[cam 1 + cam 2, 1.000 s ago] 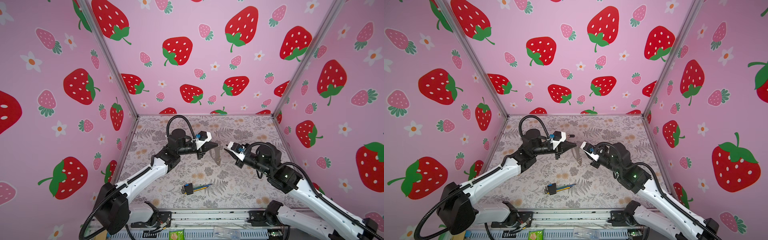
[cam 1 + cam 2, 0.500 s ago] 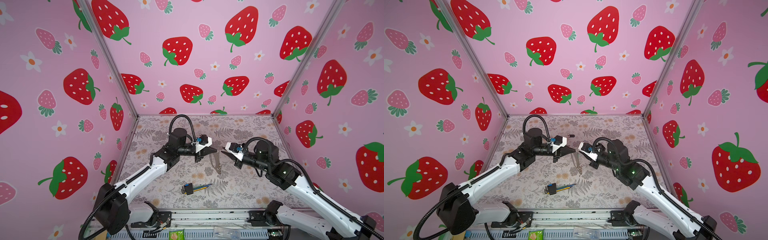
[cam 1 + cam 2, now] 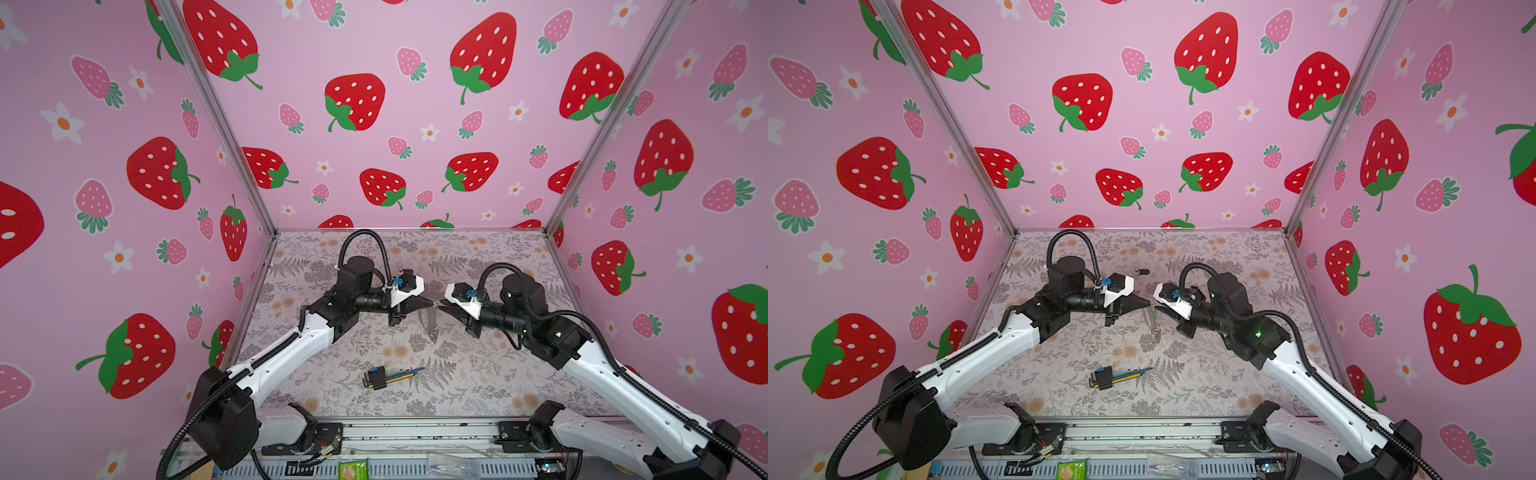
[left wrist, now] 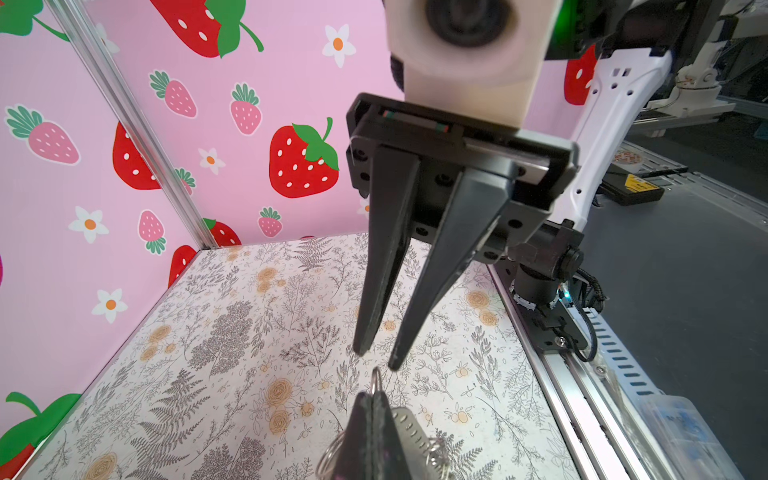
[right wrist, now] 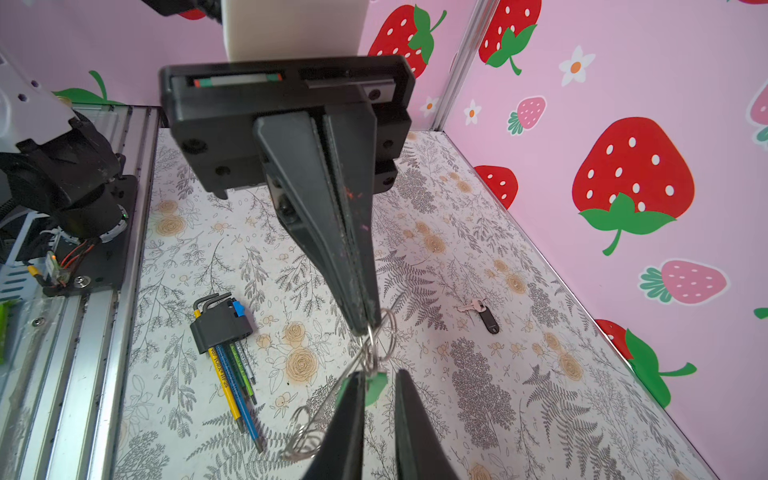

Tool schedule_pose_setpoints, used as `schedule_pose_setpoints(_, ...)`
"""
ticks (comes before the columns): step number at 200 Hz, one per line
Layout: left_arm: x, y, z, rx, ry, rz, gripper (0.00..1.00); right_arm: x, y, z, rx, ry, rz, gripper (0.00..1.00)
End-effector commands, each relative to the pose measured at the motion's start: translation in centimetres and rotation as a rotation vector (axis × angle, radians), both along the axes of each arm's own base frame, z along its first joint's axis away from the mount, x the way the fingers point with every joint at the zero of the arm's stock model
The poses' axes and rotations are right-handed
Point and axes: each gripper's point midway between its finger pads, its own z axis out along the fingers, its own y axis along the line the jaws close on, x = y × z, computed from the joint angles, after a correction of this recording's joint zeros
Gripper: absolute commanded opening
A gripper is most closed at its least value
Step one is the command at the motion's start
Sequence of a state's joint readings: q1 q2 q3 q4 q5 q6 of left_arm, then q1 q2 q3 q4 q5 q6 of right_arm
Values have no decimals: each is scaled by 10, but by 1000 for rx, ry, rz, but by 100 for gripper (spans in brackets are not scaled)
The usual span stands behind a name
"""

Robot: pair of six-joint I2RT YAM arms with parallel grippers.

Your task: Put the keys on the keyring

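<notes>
My left gripper (image 3: 430, 305) (image 4: 376, 397) is shut on a small metal ring of the keyring (image 3: 430, 322) (image 4: 409, 428), held above the mat. The keyring's flat silver metal piece and spare rings hang below it. My right gripper (image 3: 441, 307) (image 5: 379, 374) faces it tip to tip, its jaws a narrow gap apart. In the right wrist view the green tag (image 5: 376, 388) of one of the keys shows in that gap, just under the rings (image 5: 374, 349). Whether the fingers touch it I cannot tell. The key with the black tag (image 5: 484, 316) (image 3: 1143, 272) lies on the mat towards the back.
A bundle of coloured hex wrenches (image 3: 380, 376) (image 5: 224, 332) in a black-and-blue holder lies on the floral mat near the front. Pink strawberry walls close the left, back and right sides. A metal rail (image 3: 415, 432) runs along the front edge.
Both grippers have sunk a little and the right one has closed in on the left one's tip. The right jaws have narrowed. The hanging metal piece has swung slightly.
</notes>
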State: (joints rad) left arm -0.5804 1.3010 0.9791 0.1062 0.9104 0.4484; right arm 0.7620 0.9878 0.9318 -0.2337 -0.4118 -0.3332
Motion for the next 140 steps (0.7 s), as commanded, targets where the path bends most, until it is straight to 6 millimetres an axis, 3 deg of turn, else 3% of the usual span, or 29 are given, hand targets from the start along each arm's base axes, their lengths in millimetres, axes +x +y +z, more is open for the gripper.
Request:
schedule_pose_setpoints(1, -9, 0, 30, -52, -85, -43, 0, -5, 0, 14, 36, 2, 36, 18)
schedule_pose_setpoints(75, -8, -1, 31, -47, -89, -37, 0, -16, 4, 13, 37, 13, 102, 17)
schedule_pose_setpoints(140, -12, -2, 31, -51, -96, -52, 0, -8, 6, 9, 21, 25, 76, 15)
